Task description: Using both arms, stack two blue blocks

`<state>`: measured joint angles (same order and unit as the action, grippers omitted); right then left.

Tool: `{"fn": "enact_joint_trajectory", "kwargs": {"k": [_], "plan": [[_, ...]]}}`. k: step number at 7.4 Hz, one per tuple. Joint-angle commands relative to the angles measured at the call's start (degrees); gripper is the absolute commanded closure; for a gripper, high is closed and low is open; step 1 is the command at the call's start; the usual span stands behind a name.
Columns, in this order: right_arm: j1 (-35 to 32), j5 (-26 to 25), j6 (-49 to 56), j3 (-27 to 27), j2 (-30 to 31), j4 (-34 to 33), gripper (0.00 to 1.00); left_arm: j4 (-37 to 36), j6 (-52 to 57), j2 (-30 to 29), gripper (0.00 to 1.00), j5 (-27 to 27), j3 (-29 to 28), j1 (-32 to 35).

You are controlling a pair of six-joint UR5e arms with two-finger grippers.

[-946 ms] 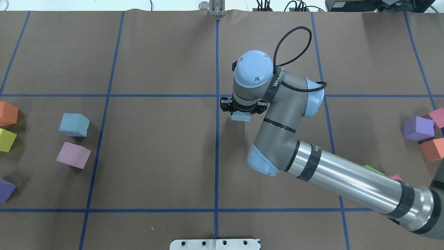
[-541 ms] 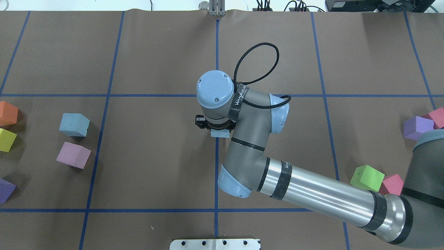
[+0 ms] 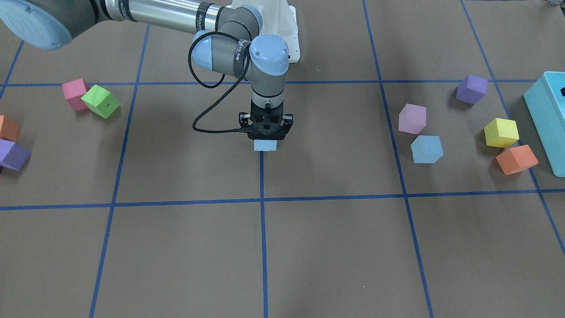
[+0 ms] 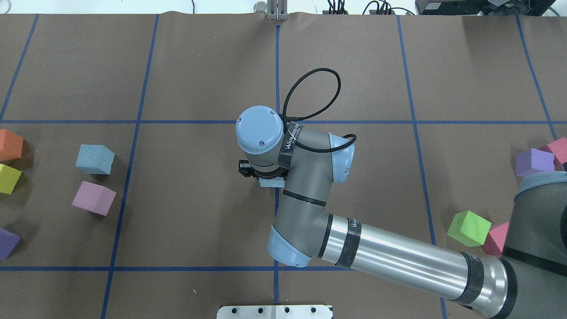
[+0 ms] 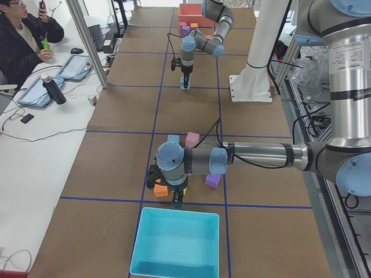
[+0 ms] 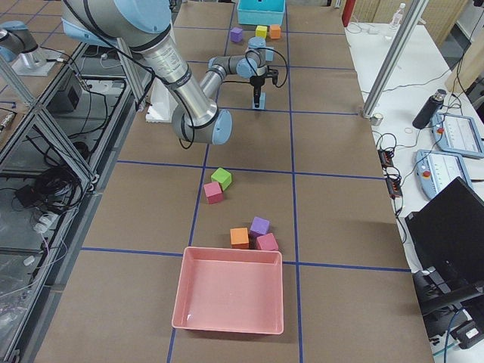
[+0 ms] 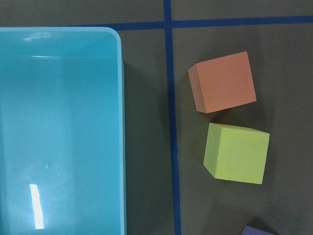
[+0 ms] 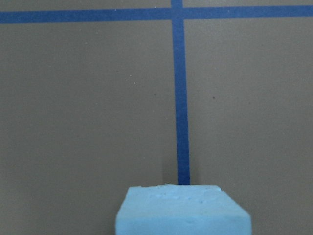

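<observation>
My right gripper (image 3: 266, 132) is opening to let go of a pale blue block (image 3: 265, 145) on the blue centre line; the block also shows in the overhead view (image 4: 271, 183) and at the bottom of the right wrist view (image 8: 183, 210). The second blue block (image 4: 94, 159) lies on the table far left, next to a lilac cube (image 4: 94, 198); it also shows in the front-facing view (image 3: 427, 149). My left gripper (image 5: 177, 200) hangs by the turquoise box (image 5: 177, 243); I cannot tell whether it is open or shut.
Orange (image 7: 223, 82) and yellow (image 7: 237, 152) cubes lie beside the turquoise box under the left wrist. A purple cube (image 4: 6, 243) lies at the left edge. Green (image 4: 468, 228), pink (image 4: 498, 237) and purple (image 4: 533, 163) cubes lie on the right. A pink tray (image 6: 231, 299) stands at the right end.
My right arm has carried the blue block leftward and nearer the robot's side, from right of the centre line onto it. The block on the left has not moved.
</observation>
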<state>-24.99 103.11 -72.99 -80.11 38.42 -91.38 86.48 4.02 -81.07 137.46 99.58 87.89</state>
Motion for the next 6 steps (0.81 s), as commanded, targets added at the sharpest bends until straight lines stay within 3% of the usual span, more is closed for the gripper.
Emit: {"fn": "enact_joint_trajectory", "kwargs": {"k": [1, 4, 6], "plan": [[0.1, -0.4, 0.4, 0.0, 0.2, 0.2, 0.01, 0.0, 0.0, 0.0, 0.02, 0.0, -0.1, 0.0], [-4.3, 1.1, 3.5, -4.2, 0.1, -0.5, 0.00, 0.0, 0.0, 0.0, 0.02, 0.0, -0.3, 0.0], [-15.6, 10.9, 11.1, -5.0, 0.9, -1.2, 0.00, -0.1, -0.1, -0.1, 0.02, -0.1, 1.2, 0.2]]}}
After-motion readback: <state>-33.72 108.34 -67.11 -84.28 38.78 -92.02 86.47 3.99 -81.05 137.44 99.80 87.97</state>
